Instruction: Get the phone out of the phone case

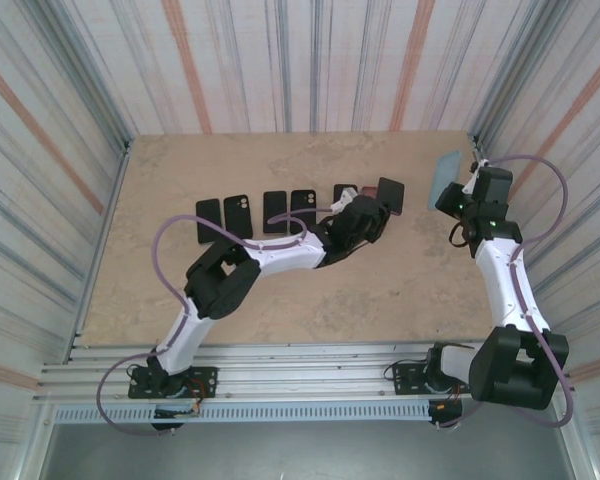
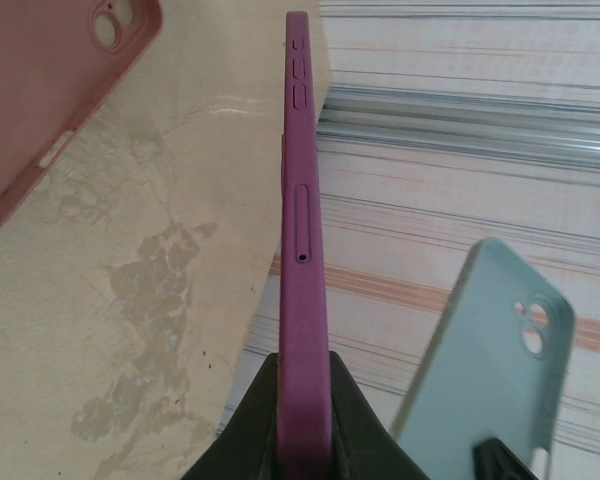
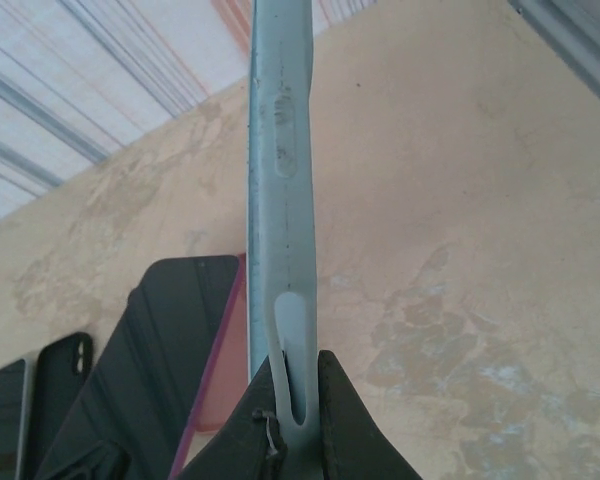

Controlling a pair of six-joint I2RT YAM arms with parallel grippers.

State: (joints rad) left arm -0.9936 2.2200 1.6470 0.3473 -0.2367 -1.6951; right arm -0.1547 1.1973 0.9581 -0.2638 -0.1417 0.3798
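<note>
smooth purple phone [image 2: 303, 250]; matt pale-blue case [image 3: 280, 200]; mottled stone-look table [image 1: 380, 290]

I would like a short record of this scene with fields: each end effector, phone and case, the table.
left end effector: shut on purple phone, seen edge-on
right end effector: shut on blue case
phone and case: apart, one in each end effector
table: pink case, row of black cases

No lettering, logo, number or sign is legible on the purple phone [image 2: 305, 250], the pale blue case [image 3: 280, 180] or the surface [image 1: 380, 300].
</note>
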